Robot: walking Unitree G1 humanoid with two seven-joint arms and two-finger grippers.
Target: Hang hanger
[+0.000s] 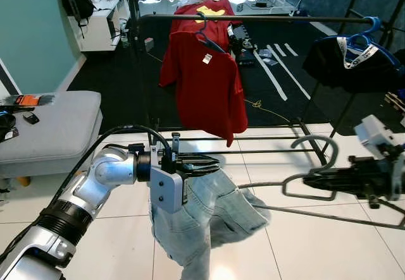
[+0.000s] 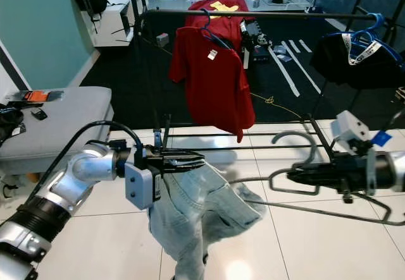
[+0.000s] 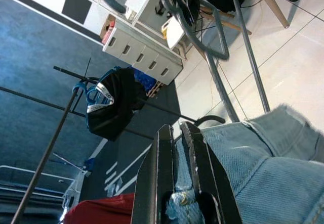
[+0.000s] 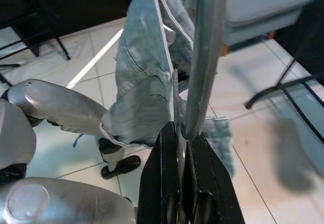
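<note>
Pale blue jeans [image 1: 209, 220] hang in front of me, bunched at the waistband, where my left gripper [image 1: 212, 164] is shut on the denim [image 3: 253, 153]. A grey metal hanger [image 1: 313, 144] lies roughly level to the right, hook up. One of its arms reaches toward the jeans. My right gripper [image 1: 310, 180] is shut on the hanger's wire [image 4: 205, 57], with the jeans [image 4: 147, 82] draped just beyond. The black clothes rail [image 1: 266, 18] runs across above and behind both grippers.
A red T-shirt [image 1: 205, 84] on a blue hanger hangs at the rail's left. A black garment [image 1: 354, 62] hangs at its right end. The rack's low bars [image 1: 266, 138] cross the white tiles. A grey bench [image 1: 50, 128] stands to my left.
</note>
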